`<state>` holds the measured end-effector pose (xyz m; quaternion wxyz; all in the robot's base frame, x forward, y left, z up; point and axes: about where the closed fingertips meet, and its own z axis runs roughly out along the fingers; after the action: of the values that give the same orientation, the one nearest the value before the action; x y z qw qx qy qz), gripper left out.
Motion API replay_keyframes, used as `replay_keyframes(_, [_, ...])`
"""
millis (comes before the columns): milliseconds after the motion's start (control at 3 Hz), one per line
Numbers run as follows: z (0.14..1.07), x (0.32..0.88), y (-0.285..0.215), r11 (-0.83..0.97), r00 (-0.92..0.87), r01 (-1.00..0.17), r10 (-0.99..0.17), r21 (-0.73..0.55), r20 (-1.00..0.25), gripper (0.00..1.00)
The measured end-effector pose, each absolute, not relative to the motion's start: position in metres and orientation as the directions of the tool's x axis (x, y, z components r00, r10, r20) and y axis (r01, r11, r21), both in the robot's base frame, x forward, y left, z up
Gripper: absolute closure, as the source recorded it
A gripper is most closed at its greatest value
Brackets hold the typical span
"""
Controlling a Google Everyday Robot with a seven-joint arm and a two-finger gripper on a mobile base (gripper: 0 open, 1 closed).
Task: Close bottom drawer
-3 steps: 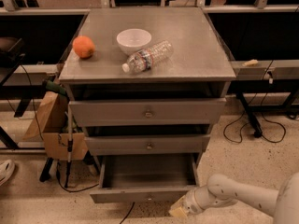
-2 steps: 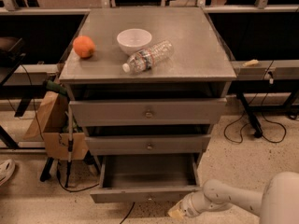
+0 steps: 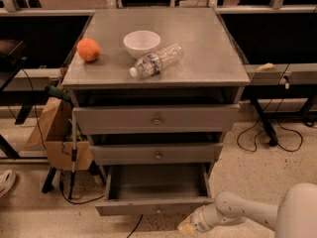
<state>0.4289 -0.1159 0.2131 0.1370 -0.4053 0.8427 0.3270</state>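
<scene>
Bottom drawer (image 3: 138,208) still pulled out. Hand (image 3: 189,225) barely moved, low at its 5 o'clock corner; grip can't tell. Closing push hasn't started, imo.

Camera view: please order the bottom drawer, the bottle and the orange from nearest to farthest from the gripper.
The gripper is low at the right, near the floor.
1. Bottom drawer: pulled open, its front just left of the gripper.
2. Bottle: lying on the cabinet top, near the middle.
3. Orange: on the cabinet top, at the far left.
</scene>
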Motion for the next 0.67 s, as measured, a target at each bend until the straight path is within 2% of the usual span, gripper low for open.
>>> replay_keyframes(667, [0.200,0.482,-0.095,0.470,-0.585,-0.809,-0.582,0.353,-0.565,1.00])
